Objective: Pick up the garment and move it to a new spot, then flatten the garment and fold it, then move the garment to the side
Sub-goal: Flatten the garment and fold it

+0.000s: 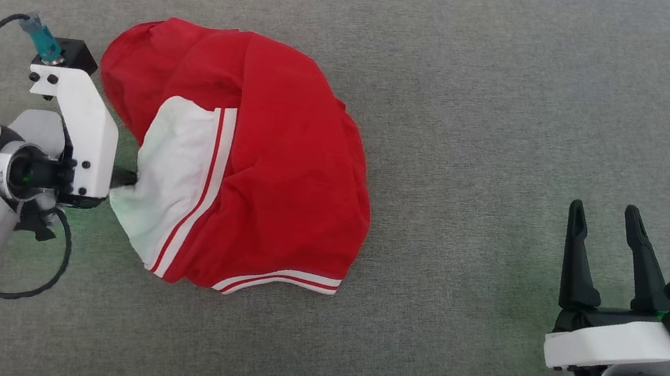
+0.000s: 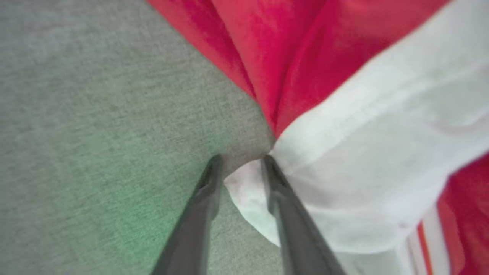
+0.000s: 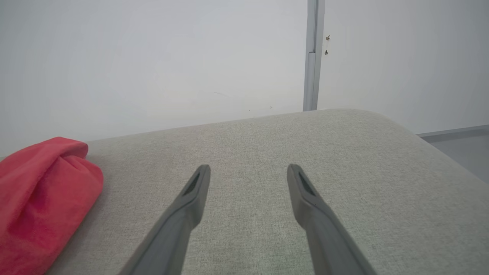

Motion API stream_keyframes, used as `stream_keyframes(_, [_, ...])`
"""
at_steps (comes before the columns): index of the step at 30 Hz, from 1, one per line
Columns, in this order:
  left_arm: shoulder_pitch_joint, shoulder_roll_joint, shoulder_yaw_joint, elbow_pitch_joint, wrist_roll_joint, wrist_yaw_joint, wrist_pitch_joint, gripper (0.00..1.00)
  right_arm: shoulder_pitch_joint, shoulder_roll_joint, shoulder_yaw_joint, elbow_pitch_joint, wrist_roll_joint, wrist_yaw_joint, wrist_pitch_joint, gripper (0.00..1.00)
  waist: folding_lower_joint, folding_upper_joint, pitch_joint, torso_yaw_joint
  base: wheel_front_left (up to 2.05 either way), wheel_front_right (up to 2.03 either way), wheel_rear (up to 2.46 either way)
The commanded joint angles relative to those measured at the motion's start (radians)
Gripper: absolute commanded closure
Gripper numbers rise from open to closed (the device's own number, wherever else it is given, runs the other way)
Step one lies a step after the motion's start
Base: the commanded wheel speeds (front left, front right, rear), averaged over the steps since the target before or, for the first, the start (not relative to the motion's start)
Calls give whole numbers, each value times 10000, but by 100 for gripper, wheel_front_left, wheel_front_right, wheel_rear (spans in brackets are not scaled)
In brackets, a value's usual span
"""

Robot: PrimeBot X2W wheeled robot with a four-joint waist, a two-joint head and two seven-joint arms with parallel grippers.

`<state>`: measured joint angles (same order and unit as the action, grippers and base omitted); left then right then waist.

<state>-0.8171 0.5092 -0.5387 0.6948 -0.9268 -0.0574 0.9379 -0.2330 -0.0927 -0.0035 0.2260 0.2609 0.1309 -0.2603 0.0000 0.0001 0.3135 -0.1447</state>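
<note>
Leave right tool (image 1: 605, 209), wide apart and empty, by the front right corner. Clamp left tool (image 2: 241, 159), half apart astride the white sleeve end (image 2: 344, 160), fully before lifting; catch both layers. Expect drag from shirt (image 1: 285, 159) bunched left of table (image 1: 525, 111) middle.

One bright red thin-fabric shirt (image 1: 292, 160) lies bunched in a rounded heap on the grey woven upholstery (image 1: 514, 95), left of centre. Its white sleeve end (image 1: 175, 168), edged with red-white striped trim, faces left. The left gripper (image 1: 125, 179) has its dark tip touching that sleeve's edge; its fingers are mostly hidden behind the white mount. The right gripper (image 1: 604, 216) is at lower right, fingers spread, pointing up-frame over bare upholstery, well apart from the shirt.
</note>
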Motion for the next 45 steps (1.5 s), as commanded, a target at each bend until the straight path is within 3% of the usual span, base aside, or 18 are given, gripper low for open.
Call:
stream_keyframes(1, [572, -405, -340, 278, -25, -86, 82, 100, -59, -3, -33, -11, -63, -3, -56, 0, 0, -1, -13, 45, 0, 0, 0])
stream_keyframes(6, [241, -109, 5, 83, -129, -191, -377, 100, -15, -8, -132, -58, -106, -3, -57, 0, 0, -1, -115, 184, 0, 0, 0])
stream_keyframes(16, [748, 1295, 780, -1353, -386, 160, -763, 100, 358, 46, -302, -162, -238, -3, -54, 0, 0, -1, -491, 490, 0, 0, 0])
stream_keyframes(26, [3068, 2990, 1332, -3034, -471, 1431, -637, 100, 538, 12, -287, -147, -250, -3, -53, 0, 0, -1, -777, 696, 0, 0, 0])
stream_keyframes(30, [4096, 3017, 1493, -3437, -920, 1817, -547, 100, 575, -11, -317, -141, -212, -3, -53, 0, 0, -1, -824, 827, 0, 0, 0])
stream_keyframes(34, [4481, 2966, 1587, -3639, -1058, 1897, -687, 100, 568, -32, -294, -126, -187, -3, -52, 0, 0, -1, -819, 929, 0, 0, 0])
stream_keyframes(35, [4512, 2937, 1656, -3807, -1153, 1869, -760, 18, 507, -52, -273, -125, -196, -3, -54, 0, 0, -1, -803, 978, 0, 0, 0])
stream_keyframes(36, [4478, 2972, 1678, -3898, -1152, 1892, -779, 0, 469, -67, -260, -134, -199, -3, -54, 0, 0, -1, -790, 998, 0, 0, 0])
stream_keyframes(45, [3848, 2892, 1558, -5381, -1146, 2301, -145, 0, 351, -177, -249, -165, -195, -3, -54, 0, 0, -1, -630, 1103, 0, 0, 0])
